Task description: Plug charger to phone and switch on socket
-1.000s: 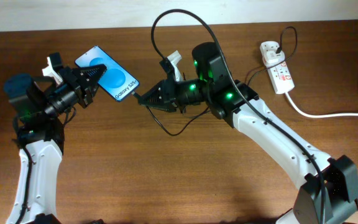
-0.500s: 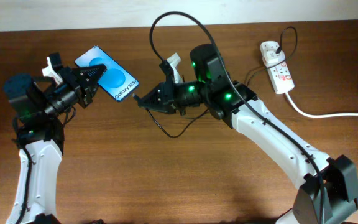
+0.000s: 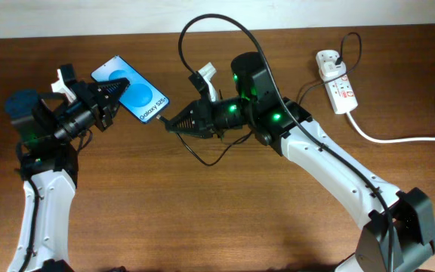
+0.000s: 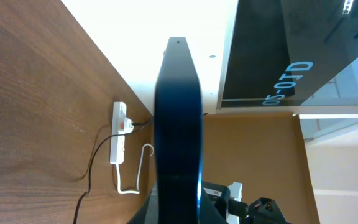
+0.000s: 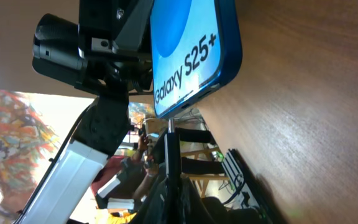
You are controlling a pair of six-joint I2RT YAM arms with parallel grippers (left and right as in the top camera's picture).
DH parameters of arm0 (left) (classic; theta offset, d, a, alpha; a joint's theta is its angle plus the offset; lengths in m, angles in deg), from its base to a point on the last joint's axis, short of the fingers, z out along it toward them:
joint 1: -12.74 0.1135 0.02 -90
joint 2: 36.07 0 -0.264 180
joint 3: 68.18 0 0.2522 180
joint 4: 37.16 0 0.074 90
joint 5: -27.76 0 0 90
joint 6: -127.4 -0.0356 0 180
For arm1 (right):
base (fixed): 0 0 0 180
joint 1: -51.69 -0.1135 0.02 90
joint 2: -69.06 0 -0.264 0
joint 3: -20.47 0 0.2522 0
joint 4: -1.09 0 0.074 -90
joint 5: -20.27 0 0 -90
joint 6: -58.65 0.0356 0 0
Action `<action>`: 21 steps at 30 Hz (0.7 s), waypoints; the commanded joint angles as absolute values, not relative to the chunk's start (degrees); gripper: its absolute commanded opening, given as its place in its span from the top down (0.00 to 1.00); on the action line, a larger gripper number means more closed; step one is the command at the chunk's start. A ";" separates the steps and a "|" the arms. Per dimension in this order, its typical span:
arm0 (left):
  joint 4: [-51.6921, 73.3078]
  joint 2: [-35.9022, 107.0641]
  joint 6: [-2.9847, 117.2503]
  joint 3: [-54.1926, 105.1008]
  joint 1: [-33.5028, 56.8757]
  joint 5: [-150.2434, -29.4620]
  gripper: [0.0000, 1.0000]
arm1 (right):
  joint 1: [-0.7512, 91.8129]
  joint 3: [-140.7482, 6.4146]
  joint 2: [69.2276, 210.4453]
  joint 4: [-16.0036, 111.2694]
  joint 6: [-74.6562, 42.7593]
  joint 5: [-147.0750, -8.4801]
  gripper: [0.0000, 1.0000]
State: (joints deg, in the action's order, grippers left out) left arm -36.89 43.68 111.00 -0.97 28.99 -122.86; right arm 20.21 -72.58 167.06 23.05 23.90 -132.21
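The phone (image 3: 136, 94), blue screen with "Galaxy S25+" lettering, is held above the table at the upper left by my left gripper (image 3: 113, 92), which is shut on it. In the left wrist view the phone (image 4: 178, 124) shows edge-on. My right gripper (image 3: 174, 123) is shut on the plug end of the black charger cable (image 3: 202, 23), and the plug tip (image 5: 171, 123) sits right at the phone's bottom edge (image 5: 194, 93). The cable passes under the right arm. The white socket strip (image 3: 337, 81) lies at the upper right, also in the left wrist view (image 4: 118, 134).
The socket's thick white cord (image 3: 399, 138) runs right to the table edge. A loop of black cable (image 3: 206, 159) lies on the wood below the right gripper. Bare wooden table lies in front of both arms.
My right gripper has barely moved, and the plug tip is still at the phone's bottom edge. The left arm and the phone have not moved.
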 commanded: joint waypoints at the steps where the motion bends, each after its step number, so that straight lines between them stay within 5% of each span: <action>1: -37.46 43.22 111.31 -0.16 29.03 -123.69 1.00 | 19.84 -72.60 167.15 23.03 25.01 -133.37 0.96; 21: -37.46 43.22 111.35 -0.16 29.03 -123.80 1.00 | 19.84 -72.60 167.41 22.97 28.07 -129.02 0.96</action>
